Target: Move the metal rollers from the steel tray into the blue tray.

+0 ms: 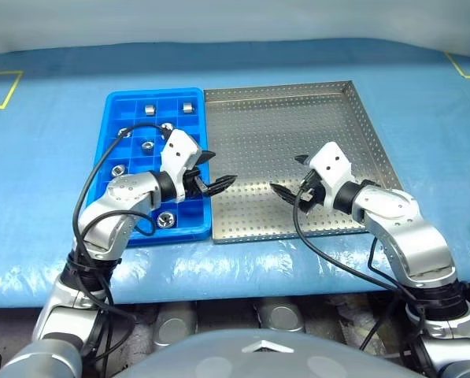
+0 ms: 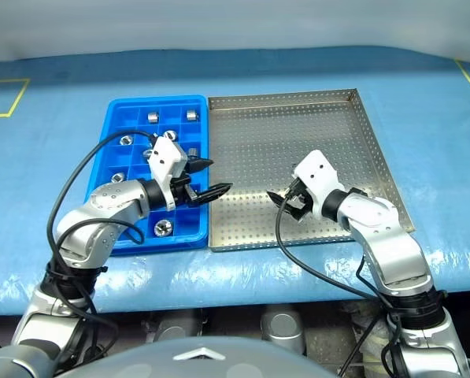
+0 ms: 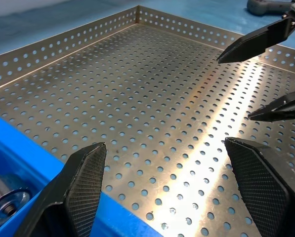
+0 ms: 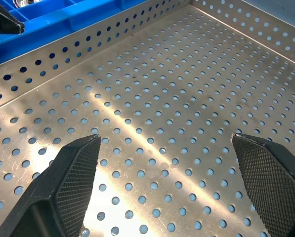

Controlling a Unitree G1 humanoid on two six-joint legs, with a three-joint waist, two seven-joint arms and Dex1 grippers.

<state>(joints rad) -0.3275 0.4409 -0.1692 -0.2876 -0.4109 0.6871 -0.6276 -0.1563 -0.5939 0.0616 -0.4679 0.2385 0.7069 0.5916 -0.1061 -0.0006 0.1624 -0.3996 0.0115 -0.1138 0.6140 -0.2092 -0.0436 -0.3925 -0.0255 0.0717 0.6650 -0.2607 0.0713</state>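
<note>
Nearest: both grippers, empty. Left gripper (image 1: 216, 172) spread wide over the near right edge of the blue tray (image 1: 115, 105), tips out past the seam toward the steel tray (image 1: 353, 118). Right gripper (image 1: 291, 176) likewise wide apart, low over the steel tray's near half, holding nothing.

Farther out: metal rollers (image 1: 165, 220) sitting singly in the blue tray's compartments, one at the near edge, more toward the far rows. Steel tray's perforated floor bare of rollers wherever visible; the patch under the right hand hidden from the head views.

Judged: transfer looks finished or close to it. Worth doing well now: check the hidden patch and the corners before calling it done, keep fingers high enough to clear the low rim, and avoid knocking the blue tray while withdrawing.

Left wrist view (image 3: 162, 187) adds the seam up close, one roller (image 3: 6, 209) seated in its cell, and the other gripper's dark tips across the tray. Right wrist view (image 4: 162, 182) adds the floor beneath that hand, bare.
</note>
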